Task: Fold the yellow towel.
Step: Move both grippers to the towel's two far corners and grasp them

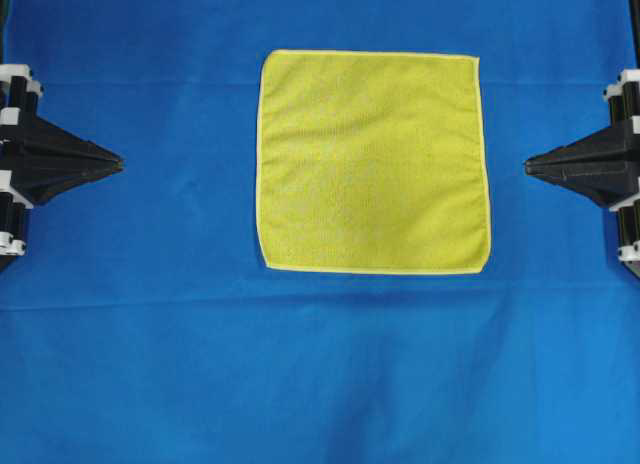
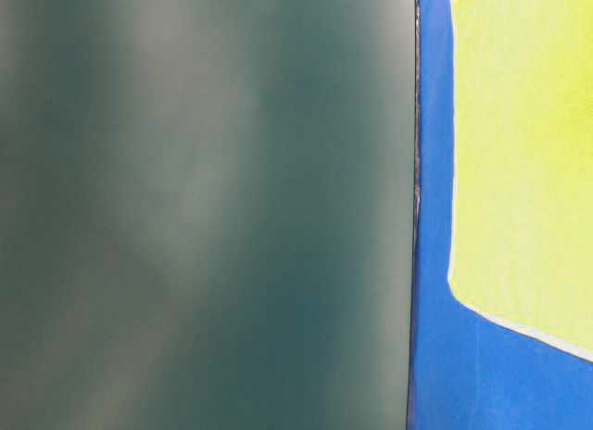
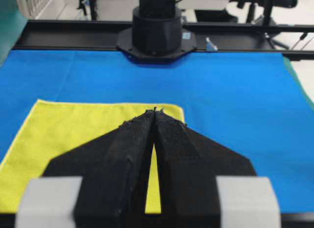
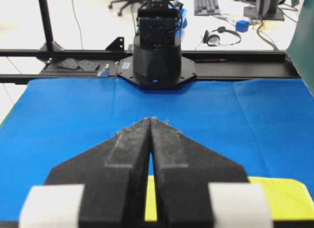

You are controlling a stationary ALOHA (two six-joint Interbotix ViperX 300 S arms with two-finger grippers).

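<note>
Bench cover: a large blue cloth backdrop (image 1: 140, 364) spread flat over the bench, with faint crease lines; it carries the towel and nothing else shows on it.
Towel: a bright yellow, square microfibre cloth with a paler stitched hem (image 1: 372, 162), lying fully open and flat in a single layer on the blue cloth, between the two claws.
Towel orientation: nearly square, so no clear long axis; its hems run almost parallel to the blue cloth's edges, with a slight skew, the lower right corner reaching a little farther out than the upper right.
Left claw: a black tapered pair of fingers (image 1: 118, 163), well apart from the towel's left hem, pointing at it; tips pressed together, holding nothing.
Right claw: a matching black tapered pair (image 1: 528, 165), well apart from the towel's right hem, pointing at it; tips likewise together, empty.
Step in hand: judged to be the start; no fold has been made and neither claw touches the towel.
Next move: probably each claw must part its fingers, come down on a corner or hem, pinch one layer only, then carry that edge across to the opposite hem.
</note>
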